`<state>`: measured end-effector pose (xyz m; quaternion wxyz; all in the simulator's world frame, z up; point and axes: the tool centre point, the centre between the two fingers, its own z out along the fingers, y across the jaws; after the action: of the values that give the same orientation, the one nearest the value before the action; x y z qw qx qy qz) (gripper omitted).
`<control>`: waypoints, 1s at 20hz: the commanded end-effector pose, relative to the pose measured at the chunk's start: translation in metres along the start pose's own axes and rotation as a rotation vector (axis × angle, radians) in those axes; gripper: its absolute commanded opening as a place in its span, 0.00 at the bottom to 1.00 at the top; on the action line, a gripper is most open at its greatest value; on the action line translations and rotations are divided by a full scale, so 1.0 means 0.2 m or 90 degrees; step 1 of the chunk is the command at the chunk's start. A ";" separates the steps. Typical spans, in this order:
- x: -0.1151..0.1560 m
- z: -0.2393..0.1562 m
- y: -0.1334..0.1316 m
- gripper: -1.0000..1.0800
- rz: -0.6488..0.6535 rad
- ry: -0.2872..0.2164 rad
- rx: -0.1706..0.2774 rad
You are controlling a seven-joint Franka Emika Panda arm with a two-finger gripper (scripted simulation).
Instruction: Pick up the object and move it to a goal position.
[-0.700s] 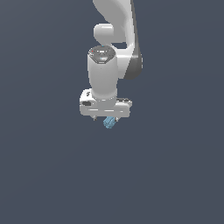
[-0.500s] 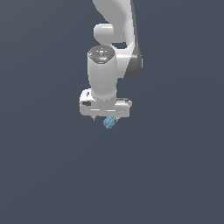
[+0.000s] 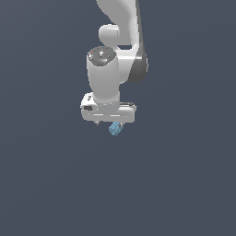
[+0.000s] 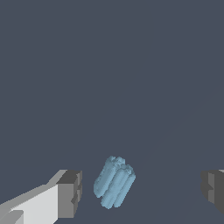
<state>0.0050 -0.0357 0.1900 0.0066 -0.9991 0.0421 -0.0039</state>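
Nearest, the object (image 4: 114, 182), a pale blue knobbly lump, lies on the surface between the spread fingers (image 4: 70, 192) of the tool (image 3: 109, 123), touching neither. The tool is open and grips nothing. Judged progress: approach made; closing, lifting and carrying to the goal all remain. No goal marker is visible. Beyond, the surface (image 3: 184, 184) is plain dark grey-blue, featureless throughout.
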 end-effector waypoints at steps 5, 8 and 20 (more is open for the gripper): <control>-0.03 0.04 -0.01 0.96 0.021 -0.001 0.000; -0.05 0.08 -0.02 0.96 0.042 -0.001 0.000; -0.26 0.33 -0.06 0.96 0.196 -0.003 -0.004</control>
<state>-0.0378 -0.0200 0.1310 0.0046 -0.9842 0.1768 -0.0006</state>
